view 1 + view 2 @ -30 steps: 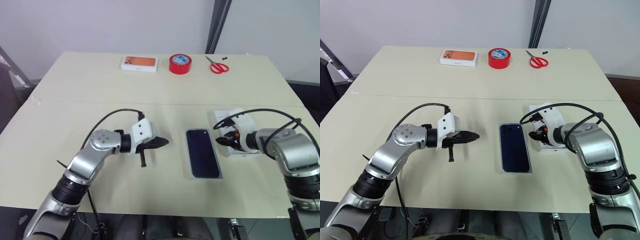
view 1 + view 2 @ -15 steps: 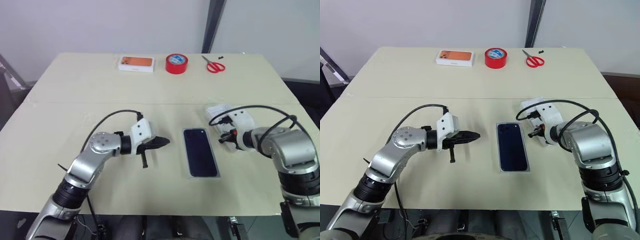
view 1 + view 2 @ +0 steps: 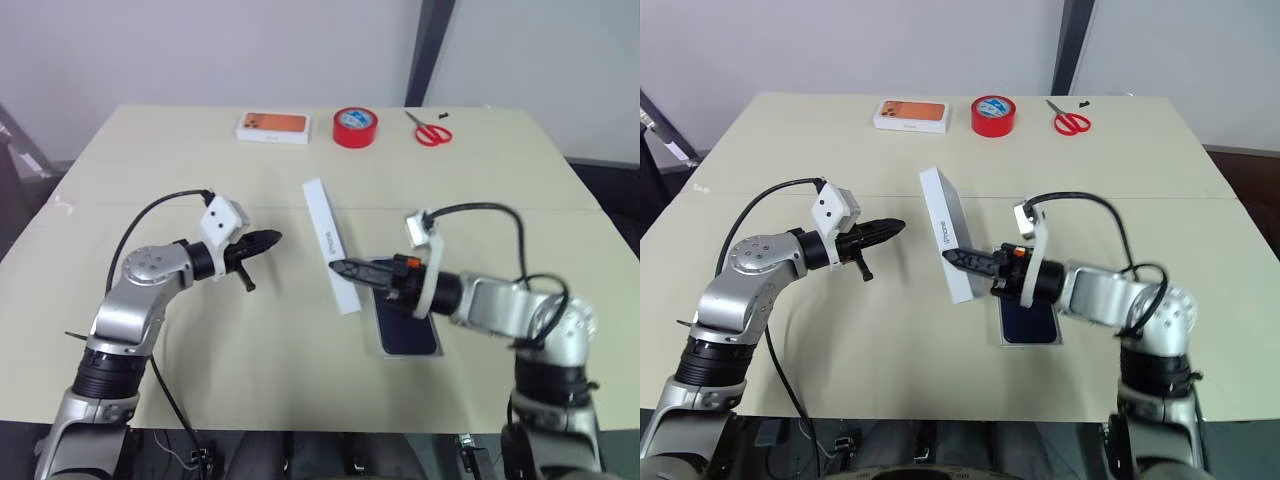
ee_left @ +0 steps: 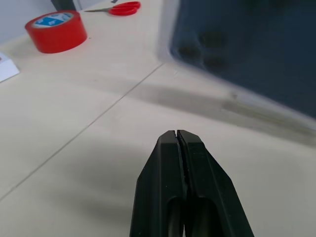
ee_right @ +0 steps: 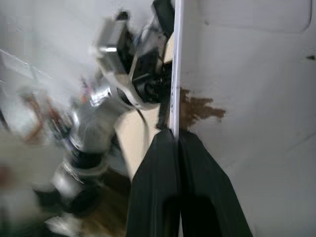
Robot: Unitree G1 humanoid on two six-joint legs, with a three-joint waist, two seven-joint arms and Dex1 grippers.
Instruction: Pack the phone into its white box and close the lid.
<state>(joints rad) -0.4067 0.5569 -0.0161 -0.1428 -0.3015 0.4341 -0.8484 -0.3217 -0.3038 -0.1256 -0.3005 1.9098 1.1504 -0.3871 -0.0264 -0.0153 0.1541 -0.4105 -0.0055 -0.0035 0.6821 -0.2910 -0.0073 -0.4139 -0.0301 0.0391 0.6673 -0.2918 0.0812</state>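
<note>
The dark blue phone lies flat in the shallow white box at the table's centre right, its far end hidden behind my right arm. My right gripper is shut on the rim of the white lid. The lid is held in the air, tilted on edge, just left of the phone. Its white inside carries a small brown mark. Left of the lid, and apart from it, my left gripper is shut on nothing and points toward it. The left wrist view shows the phone picture on the lid's outer face ahead of the fingertips.
Along the far edge of the table sit a white box with an orange phone picture, a red tape roll and red scissors. A seam crosses the tabletop.
My right gripper shut on the lid to the right of the phone, lifted it and swung it across to the phone's left, on edge. My left gripper drew back to the left.
</note>
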